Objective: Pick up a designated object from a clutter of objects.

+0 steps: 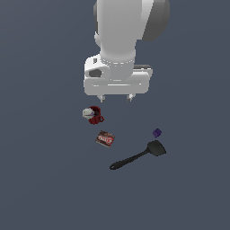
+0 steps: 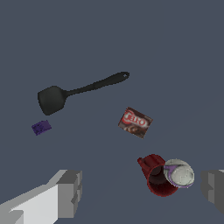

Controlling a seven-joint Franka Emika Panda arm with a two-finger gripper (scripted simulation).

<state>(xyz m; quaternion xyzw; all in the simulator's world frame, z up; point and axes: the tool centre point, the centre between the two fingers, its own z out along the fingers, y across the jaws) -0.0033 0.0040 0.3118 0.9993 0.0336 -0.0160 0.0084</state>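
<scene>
Pincer [image 1: 116,97] raised above table [image 1: 45,179], jaws spread wide, nothing held, at upper centre of exterior view. Brown box [image 1: 105,139] with red-and-white label lying flat just below frame centre, untouched, apart from red mug [image 1: 95,115] with whitish lump [image 1: 87,112] above it. Black spatula [image 1: 139,155] toward lower right; tiny purple cube [image 1: 157,133] just beside its blade.

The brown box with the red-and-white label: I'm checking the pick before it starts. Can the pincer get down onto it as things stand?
Probably yes. The brown box lies flat with bare floor on every side, apart from the red mug and the spatula. The pincer hangs open above, nothing between them.
</scene>
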